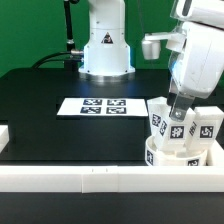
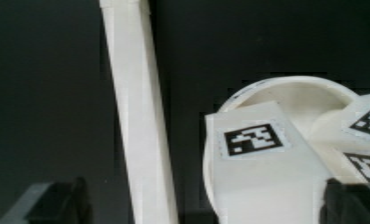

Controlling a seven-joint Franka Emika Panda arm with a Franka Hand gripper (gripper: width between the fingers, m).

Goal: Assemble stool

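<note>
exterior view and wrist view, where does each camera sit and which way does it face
Exterior view: off the arm, looking across the black table toward the robot base, at the marker board, the stool and the arm with its gripper among the legs.
Wrist view: on the wrist, looking down at the stool and a border rail; the dark jaws show at the picture's edge.
Shared: the stool, the rail, the table.

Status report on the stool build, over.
Pincer down among the upright legs on the seat disc; grip unclear. Stool sits against the border rail. Marker board apart, nothing blocking.
</note>
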